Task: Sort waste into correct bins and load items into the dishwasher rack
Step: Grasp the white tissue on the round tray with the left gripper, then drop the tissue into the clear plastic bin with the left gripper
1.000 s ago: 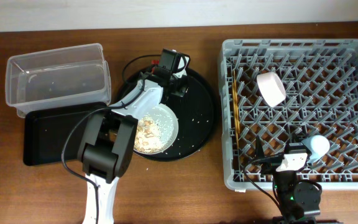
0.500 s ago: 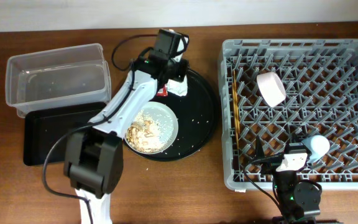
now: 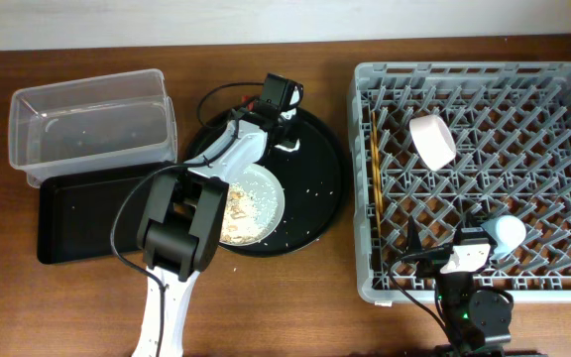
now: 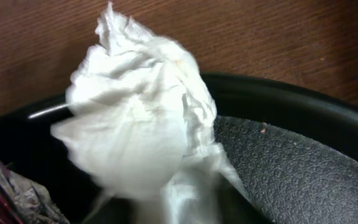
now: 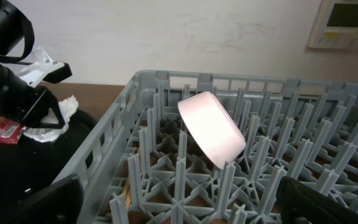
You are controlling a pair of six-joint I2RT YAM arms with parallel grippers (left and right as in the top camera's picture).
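Note:
My left gripper (image 3: 284, 127) is low over the round black tray and is closing on the crumpled white napkin (image 4: 135, 118), which fills the left wrist view; its fingertips are hidden. The red snack wrapper (image 5: 5, 130) lies just beside the napkin (image 5: 58, 112). The whitish plate (image 3: 256, 193) holds beige scraps (image 3: 231, 218). In the grey dishwasher rack (image 3: 563, 283) are the white bowl (image 3: 431, 141), the light-blue cup (image 3: 508, 233) and the chopsticks (image 3: 374, 159). My right gripper (image 5: 179, 205) is open and empty over the rack's front. The carrot piece is at the left edge of the right wrist view, beside the red wrapper.
The clear tub (image 3: 87, 124) and the shallow black tray (image 3: 82, 213) sit at the left, the tub partly over the tray. The large round black tray (image 3: 320, 183) lies between them and the rack, with crumbs scattered on it.
My left arm stretched up and toward the far edge half a second ago, then came back down onto the napkin. The right arm and the rack's contents have not moved.

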